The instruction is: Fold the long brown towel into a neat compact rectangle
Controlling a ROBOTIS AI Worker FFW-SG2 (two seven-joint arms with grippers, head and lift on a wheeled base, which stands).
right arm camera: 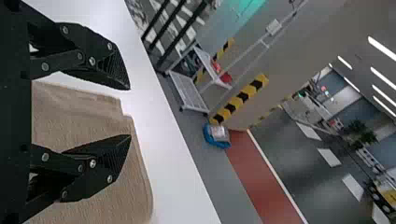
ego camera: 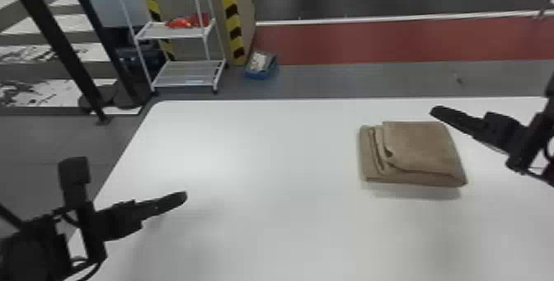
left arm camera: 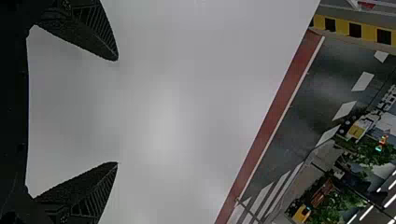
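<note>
Brown towel [ego camera: 420,144], white table [ego camera: 264,156]

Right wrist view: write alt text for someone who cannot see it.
The right gripper, open and empty, hovers by a folded brown towel on a white table. Beyond the table stand a white cart and a yellow-and-black striped post.

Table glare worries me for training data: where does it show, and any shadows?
Head view: pale glare on the table, at left, soft shadow at the near edge of the towel; left wrist view: brighter patch beyond the left gripper; right wrist view: ceiling lights shine white.
</note>
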